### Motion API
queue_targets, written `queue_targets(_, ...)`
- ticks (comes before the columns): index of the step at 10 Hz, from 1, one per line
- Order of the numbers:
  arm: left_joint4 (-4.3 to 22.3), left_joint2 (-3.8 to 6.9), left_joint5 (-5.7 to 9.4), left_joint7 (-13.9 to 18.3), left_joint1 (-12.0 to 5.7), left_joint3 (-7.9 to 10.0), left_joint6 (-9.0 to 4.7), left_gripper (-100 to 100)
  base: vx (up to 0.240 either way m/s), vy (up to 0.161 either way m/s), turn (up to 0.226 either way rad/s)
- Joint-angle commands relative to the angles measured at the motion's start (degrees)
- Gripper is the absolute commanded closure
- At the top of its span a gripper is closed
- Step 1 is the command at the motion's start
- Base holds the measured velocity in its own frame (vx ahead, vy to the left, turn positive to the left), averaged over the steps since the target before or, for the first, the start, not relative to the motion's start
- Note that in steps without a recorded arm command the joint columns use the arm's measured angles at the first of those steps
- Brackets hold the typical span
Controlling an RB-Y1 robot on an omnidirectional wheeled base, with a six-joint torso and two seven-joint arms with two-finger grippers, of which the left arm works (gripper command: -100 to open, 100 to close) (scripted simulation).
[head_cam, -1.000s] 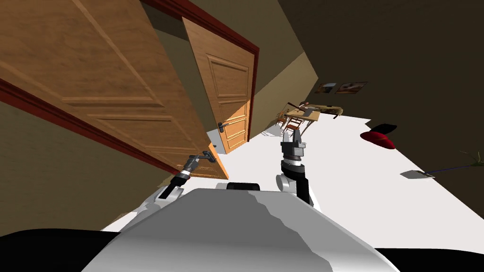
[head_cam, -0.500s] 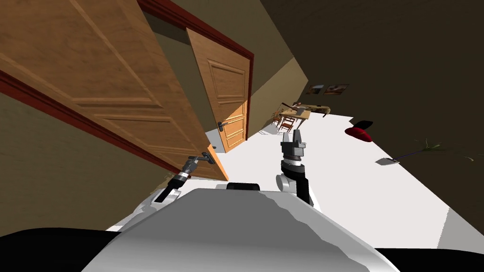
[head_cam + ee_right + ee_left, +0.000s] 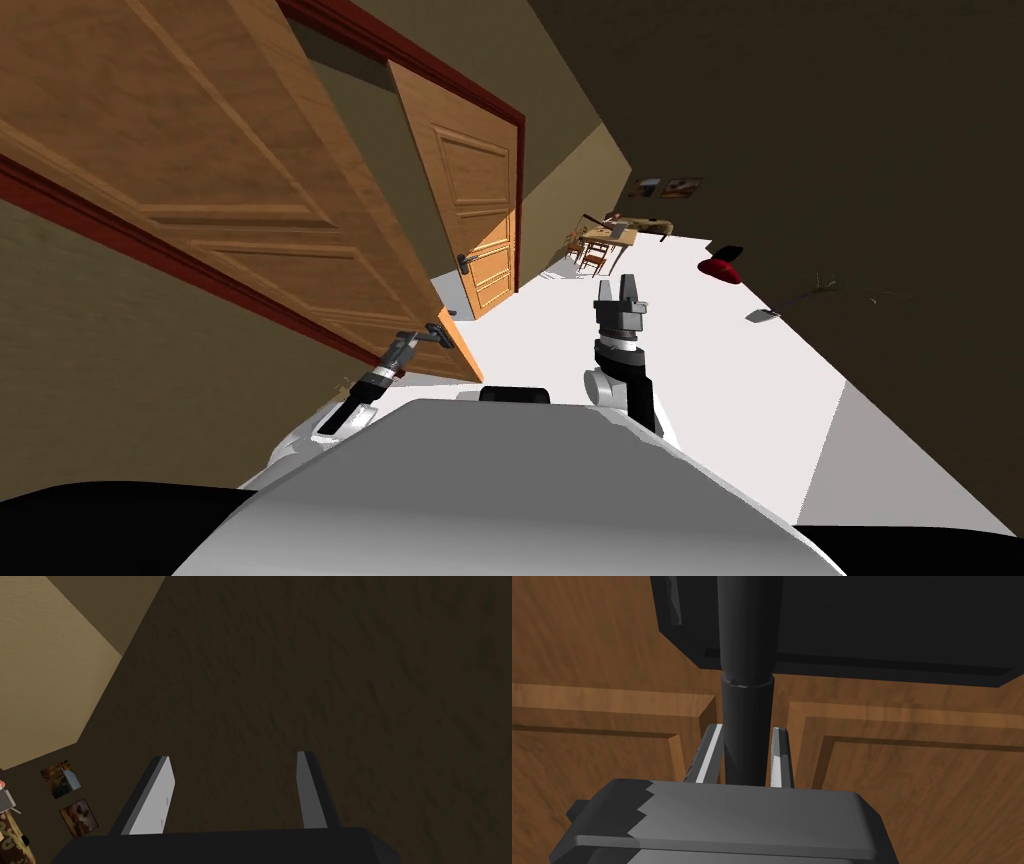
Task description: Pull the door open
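A brown panelled wooden door (image 3: 230,190) stands partly swung out from its dark red frame (image 3: 150,250) on my left. Its dark lever handle (image 3: 437,333) sits near the door's free edge. My left gripper (image 3: 410,340) is shut on that handle. In the left wrist view the dark handle bar (image 3: 746,726) runs between the two grey fingers (image 3: 708,753), which press its sides, with the dark handle plate (image 3: 862,621) beyond. My right gripper (image 3: 619,292) is raised over the white floor to the right of the door, open, holding nothing (image 3: 235,796).
A second wooden door (image 3: 480,210) with its own handle (image 3: 465,262) stands ajar further along the same wall. White floor (image 3: 680,360) stretches ahead to a table with chairs (image 3: 603,240). A red object (image 3: 718,268) and a flat grey item (image 3: 762,316) lie at the right.
The whole head view has swung, with the far table, red object and right wall sliding left. The left forearm shows more extended, still on the handle. The right arm keeps its pose.
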Motion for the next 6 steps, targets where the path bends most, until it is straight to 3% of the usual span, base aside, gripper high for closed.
queue_targets(1, 0.6, 0.14, -0.39, 0.5, 0.29, -0.93, -1.67, 100, -0.178, 0.09, -0.126)
queue_targets(3, 1.2, 0.7, -0.56, 1.0, 0.56, -1.33, -3.05, 100, -0.222, 0.1, -0.138)
queue_targets(4, 1.2, 0.66, -0.37, 0.8, 0.34, -0.83, -2.41, 100, -0.109, 0.043, -0.04)
queue_targets(6, 2.1, 1.18, -0.54, 1.3, 0.63, -1.33, -4.02, 100, -0.177, 0.064, -0.142)
